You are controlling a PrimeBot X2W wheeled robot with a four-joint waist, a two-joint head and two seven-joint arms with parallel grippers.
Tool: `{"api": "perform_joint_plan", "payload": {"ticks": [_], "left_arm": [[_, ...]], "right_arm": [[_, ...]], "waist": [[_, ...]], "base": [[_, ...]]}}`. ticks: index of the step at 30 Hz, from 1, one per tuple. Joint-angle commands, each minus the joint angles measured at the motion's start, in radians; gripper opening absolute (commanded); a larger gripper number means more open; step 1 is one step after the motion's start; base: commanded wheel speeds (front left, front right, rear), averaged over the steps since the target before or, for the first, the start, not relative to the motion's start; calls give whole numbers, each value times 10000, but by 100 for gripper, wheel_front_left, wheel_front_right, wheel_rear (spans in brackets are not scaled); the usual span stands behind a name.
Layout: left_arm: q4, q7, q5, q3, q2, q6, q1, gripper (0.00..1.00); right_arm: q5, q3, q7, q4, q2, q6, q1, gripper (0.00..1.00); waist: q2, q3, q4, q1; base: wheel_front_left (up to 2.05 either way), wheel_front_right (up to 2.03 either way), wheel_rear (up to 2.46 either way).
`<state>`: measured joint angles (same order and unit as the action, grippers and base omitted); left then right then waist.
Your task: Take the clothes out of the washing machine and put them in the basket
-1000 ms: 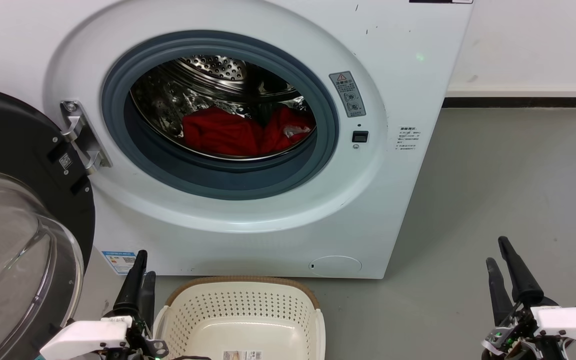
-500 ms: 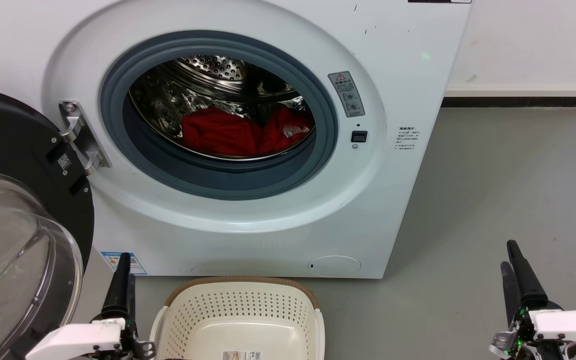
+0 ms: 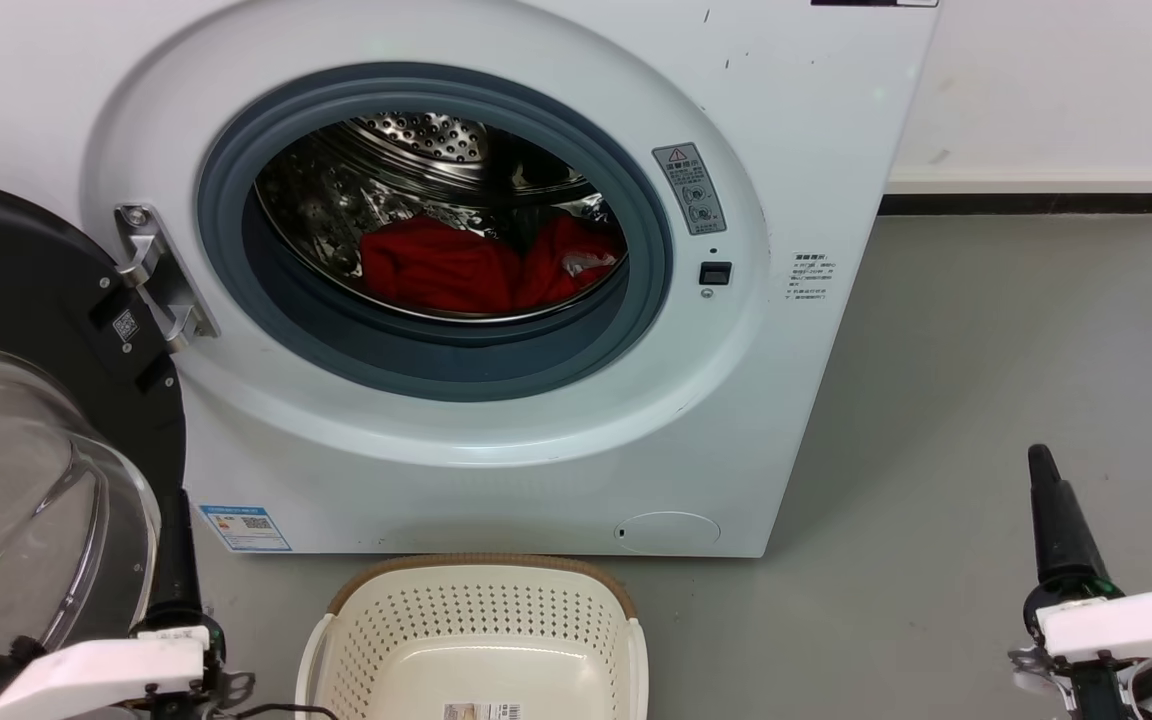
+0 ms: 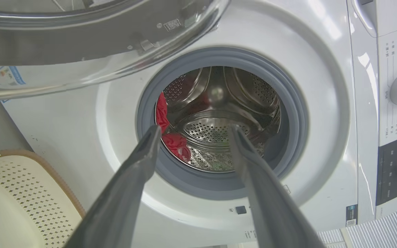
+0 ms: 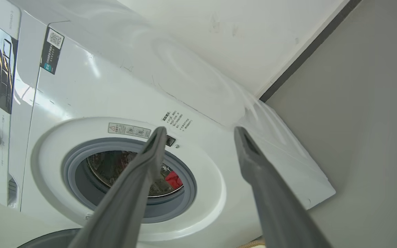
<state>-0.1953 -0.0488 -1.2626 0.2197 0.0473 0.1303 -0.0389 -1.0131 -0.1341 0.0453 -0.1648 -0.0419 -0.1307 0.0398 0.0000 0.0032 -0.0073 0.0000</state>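
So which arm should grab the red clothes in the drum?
Probably left: the open left claw points into the perforated steel drum at the bright red fabric clothes; the right claw aims beside the porthole.

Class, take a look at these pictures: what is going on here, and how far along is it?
A two-armed robot faces a washing machine whose door stands open on the robot's left. The red clothes lie in the drum, untouched. The basket sits on the floor before the machine, with no clothes in it. The left gripper and the right gripper are both open, hold nothing, and sit low on either side of the basket, outside the machine.
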Motion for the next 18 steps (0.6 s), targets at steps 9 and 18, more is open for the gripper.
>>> {"api": "perform_joint_plan", "payload": {"ticks": [9, 18], "left_arm": [[1412, -382, 2327, -178, 26, -747, 63, 100], [2207, -633, 3943, -886, 29, -1093, 390, 100]], "right_arm": [[3434, 232, 407, 1162, -67, -1, 9, 100], [5182, 649, 652, 1714, -72, 0, -158, 100]], "waist": [[0, 14, -46, 0], [0, 44, -86, 0]], "base": [[0, 0, 0], [0, 0, 0]]}}
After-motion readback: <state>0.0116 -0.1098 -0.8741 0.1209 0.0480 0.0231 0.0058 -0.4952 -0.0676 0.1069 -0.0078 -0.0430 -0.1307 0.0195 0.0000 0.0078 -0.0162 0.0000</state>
